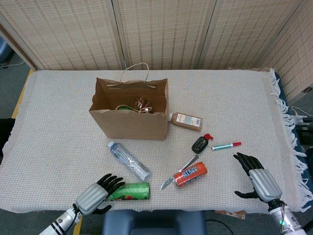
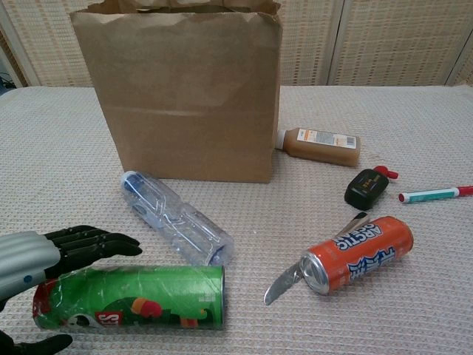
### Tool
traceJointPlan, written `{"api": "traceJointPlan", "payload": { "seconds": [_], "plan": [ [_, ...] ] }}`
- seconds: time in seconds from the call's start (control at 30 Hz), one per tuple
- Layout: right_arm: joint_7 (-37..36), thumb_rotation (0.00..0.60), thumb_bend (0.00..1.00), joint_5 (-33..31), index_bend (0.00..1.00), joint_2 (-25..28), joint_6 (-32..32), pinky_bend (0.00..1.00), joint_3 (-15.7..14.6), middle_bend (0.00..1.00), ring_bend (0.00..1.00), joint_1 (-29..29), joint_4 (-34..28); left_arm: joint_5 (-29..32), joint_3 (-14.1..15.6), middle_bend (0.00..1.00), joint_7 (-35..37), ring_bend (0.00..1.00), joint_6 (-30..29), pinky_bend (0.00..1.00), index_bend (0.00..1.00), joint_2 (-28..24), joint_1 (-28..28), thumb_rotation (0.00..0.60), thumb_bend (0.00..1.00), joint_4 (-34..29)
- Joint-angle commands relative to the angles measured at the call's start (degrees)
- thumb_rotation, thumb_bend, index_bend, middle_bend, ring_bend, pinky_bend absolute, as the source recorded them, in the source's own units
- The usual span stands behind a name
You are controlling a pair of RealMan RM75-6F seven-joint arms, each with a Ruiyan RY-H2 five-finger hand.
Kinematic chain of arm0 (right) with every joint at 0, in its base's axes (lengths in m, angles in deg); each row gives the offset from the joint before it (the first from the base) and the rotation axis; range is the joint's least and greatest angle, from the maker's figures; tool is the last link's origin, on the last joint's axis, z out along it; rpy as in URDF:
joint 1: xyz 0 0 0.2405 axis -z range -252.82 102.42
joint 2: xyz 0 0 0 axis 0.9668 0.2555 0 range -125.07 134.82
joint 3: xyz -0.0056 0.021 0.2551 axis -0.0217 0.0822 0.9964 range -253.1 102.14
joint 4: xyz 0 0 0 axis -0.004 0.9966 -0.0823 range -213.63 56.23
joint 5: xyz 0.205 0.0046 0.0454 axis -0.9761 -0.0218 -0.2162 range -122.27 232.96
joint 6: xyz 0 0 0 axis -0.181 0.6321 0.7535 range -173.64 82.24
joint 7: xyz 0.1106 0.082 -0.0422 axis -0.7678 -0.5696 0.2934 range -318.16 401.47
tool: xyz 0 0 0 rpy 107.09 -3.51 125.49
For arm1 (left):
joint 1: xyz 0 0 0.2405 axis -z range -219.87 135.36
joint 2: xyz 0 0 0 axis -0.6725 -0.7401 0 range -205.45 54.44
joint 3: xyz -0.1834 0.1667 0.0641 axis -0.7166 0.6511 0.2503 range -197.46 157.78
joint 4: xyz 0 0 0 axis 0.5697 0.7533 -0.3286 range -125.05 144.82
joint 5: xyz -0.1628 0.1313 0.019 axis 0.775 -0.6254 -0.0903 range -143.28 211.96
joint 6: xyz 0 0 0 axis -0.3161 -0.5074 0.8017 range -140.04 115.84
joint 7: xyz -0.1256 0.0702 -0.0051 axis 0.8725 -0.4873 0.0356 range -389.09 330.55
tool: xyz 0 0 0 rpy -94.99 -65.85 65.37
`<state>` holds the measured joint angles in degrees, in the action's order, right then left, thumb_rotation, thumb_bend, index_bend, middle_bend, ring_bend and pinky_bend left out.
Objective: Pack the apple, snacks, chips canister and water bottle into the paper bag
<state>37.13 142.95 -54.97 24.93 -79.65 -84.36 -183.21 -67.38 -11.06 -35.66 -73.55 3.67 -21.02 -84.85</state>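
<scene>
The chips canister (image 2: 129,297) lay on its side at the table's near edge, about 6 o'clock from the paper bag (image 1: 129,122); the left hand (image 2: 55,255) was over its capped end with fingers (image 2: 100,242) extended above the tube and the thumb low on the near side, apart and not yet clamped. The canister looked light, stiff and round, with a glossy wrap, so it was judged likely to roll or slip; a hold around the mid-body across its width seemed safest, with moderate pressure to avoid denting the wall. The water bottle (image 2: 177,228) lay diagonally just beyond it, its base near the canister's right end; contact between them could not be confirmed; its clear plastic looked thin and crushable. The right hand (image 1: 257,176) rested at 4 o'clock, fingers spread, holding nothing. The table edge lay close behind the canister, leaving little room to retreat; a soda can (image 2: 358,254) and a knife (image 2: 284,283) occupied the 3 o'clock side; the lift path toward 12 o'clock crossed the bottle; the bag stood open with items already inside.
</scene>
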Motion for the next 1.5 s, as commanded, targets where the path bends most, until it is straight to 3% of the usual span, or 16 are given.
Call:
{"api": "traceJointPlan", "payload": {
  "seconds": [0.03,0.43,0.57,0.63,0.77,0.87,1.0,1.17,1.3,1.4,1.5],
  "plan": [
    [0.0,0.6,0.0,-0.1,0.0,0.0,-0.1,0.0,0.0,0.0,0.0,0.0,-0.1,1.4,-0.4,0.0,-0.3,0.0,3.3,0.02,0.0,0.9,1.9,0.6,0.33,2.8],
    [-0.2,0.6,0.0,-0.4,0.0,0.2,-0.6,0.0,0.0,0.0,0.0,-0.2,-0.4,1.5,0.3,0.0,1.1,0.0,3.1,0.04,0.0,3.2,3.2,0.6,0.34,11.8],
    [-0.2,0.6,0.0,-0.5,0.0,0.2,-0.6,0.0,0.0,0.0,0.0,-0.1,-0.4,1.4,-0.7,0.02,2.8,0.06,-0.2,0.19,0.04,5.7,2.7,0.6,0.43,15.6],
    [-0.3,0.6,0.0,-0.5,0.0,0.2,-0.6,0.0,0.0,0.0,0.0,-0.1,-0.4,1.2,-1.2,0.13,3.3,0.17,-2.2,0.33,0.17,6.9,2.3,0.6,0.5,17.6],
    [-0.5,0.6,0.0,-0.4,0.0,0.2,-0.5,0.0,0.0,0.0,0.0,-0.1,-0.4,0.8,-2.0,0.51,4.1,0.49,-6.0,0.62,0.58,9.0,1.5,0.6,0.59,21.0],
    [-0.6,0.6,0.0,-0.3,0.0,0.2,-0.5,0.0,0.0,0.0,0.0,-0.1,-0.3,0.7,-2.3,0.66,4.9,0.62,-7.7,0.72,0.69,9.0,1.4,0.6,0.63,22.0],
    [-0.9,0.6,0.0,-0.2,0.0,0.3,-0.4,0.0,0.0,0.0,0.0,-0.1,-0.3,1.5,-3.5,0.7,5.4,0.65,-9.5,0.74,0.73,6.8,1.5,0.6,0.63,21.1],
    [-0.9,0.6,0.0,-0.2,0.0,0.3,-0.2,0.0,0.1,0.0,0.0,0.0,-0.3,3.8,-6.1,0.7,8.1,0.65,-13.2,0.74,0.73,2.3,1.0,0.6,0.63,19.1],
    [-0.9,0.6,0.0,-0.1,0.0,0.3,0.0,0.0,0.1,0.0,0.0,0.0,-0.2,9.4,-10.0,0.7,19.5,0.65,-17.8,0.73,0.73,-0.3,-1.0,0.6,0.63,16.3],
    [-0.8,0.6,0.0,-0.1,0.0,0.2,-0.1,0.0,0.1,0.0,0.0,0.0,-0.2,15.9,-14.3,0.7,26.6,0.65,-19.3,0.73,0.73,-1.7,-2.5,0.6,0.64,12.0],
    [-0.6,0.6,0.0,-0.2,0.0,0.2,-0.2,0.0,0.0,0.0,0.0,0.0,-0.3,21.4,-18.7,0.7,27.1,0.65,-19.1,0.72,0.73,-3.8,-2.4,0.6,0.64,7.1]
  ]
}}
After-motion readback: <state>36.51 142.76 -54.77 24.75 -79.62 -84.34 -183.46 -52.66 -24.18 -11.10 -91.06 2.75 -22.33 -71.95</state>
